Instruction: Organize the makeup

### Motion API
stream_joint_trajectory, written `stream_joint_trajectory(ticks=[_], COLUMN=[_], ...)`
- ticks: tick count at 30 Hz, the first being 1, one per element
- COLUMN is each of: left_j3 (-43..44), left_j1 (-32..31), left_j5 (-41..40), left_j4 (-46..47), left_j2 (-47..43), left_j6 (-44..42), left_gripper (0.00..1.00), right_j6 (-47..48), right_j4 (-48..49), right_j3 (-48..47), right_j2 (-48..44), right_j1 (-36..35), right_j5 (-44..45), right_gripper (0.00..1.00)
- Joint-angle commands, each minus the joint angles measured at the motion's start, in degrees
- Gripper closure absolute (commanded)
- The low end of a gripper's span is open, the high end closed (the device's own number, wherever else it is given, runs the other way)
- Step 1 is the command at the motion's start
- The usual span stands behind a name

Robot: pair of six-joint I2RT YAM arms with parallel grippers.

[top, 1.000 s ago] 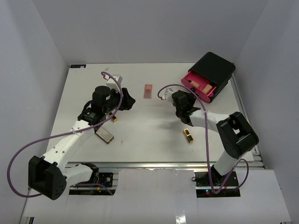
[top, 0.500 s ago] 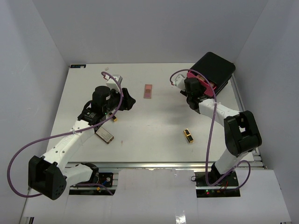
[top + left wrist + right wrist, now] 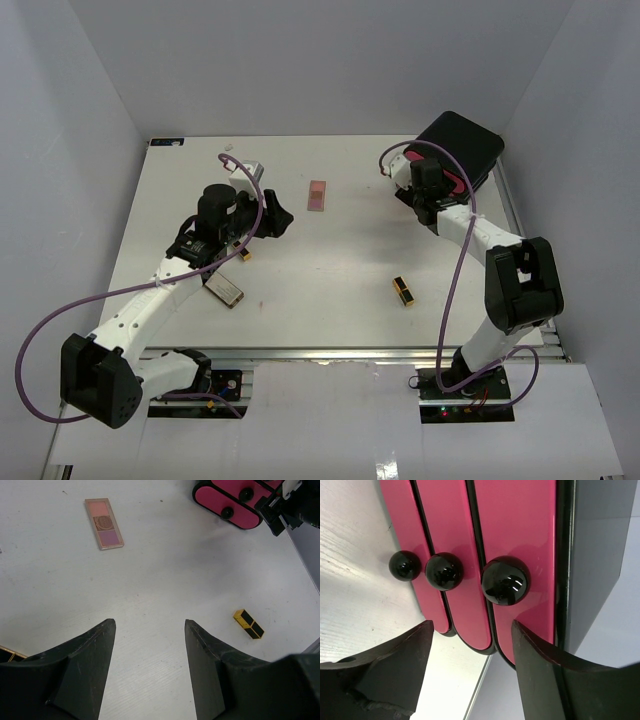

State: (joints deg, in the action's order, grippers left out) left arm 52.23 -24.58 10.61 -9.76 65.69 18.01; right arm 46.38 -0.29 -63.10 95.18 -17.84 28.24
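A tan-pink eyeshadow palette lies flat at the back middle of the table and also shows in the left wrist view. A black-and-gold lipstick lies on its side front right of centre. A brown rectangular case lies beside the left arm, with a small gold-and-black lipstick just behind it. My left gripper is open and empty above bare table. My right gripper is open and empty, right in front of the pink drawers.
The black box stands at the back right corner. Its three pink drawer fronts with black knobs sit flush and shut, and they also show in the left wrist view. White walls enclose the table on three sides.
My right gripper has moved a little closer to the black box. The pink drawer that stood open is now shut. The left arm has not moved.
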Motion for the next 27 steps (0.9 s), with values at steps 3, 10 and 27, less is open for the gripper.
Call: stream_joint_trajectory(ticks=[3,10,27], left_j3=[-0.1,-0.2,-2.83], left_j1=[0.23,0.23,0.23], left_j5=[2.53,4.03,32.78], left_j4=[1.75,1.98,15.11], left_j2=[-0.06,0.45,6.81], left_j6=[-0.86,-1.01,2.37], left_gripper=[0.29,0.24,0.09], right_j6=[0.17,-1.35,-10.9], right_j4=[0.38,-3.04,-34.06], right_j3=[-2.37,-2.4,-8.4], right_j2=[-1.23,-1.58,-20.69], right_j1=[1.22,1.41,14.1], right_j5=[-1.17,-2.26,-69.84], right_gripper=[0.25,0.21,0.08])
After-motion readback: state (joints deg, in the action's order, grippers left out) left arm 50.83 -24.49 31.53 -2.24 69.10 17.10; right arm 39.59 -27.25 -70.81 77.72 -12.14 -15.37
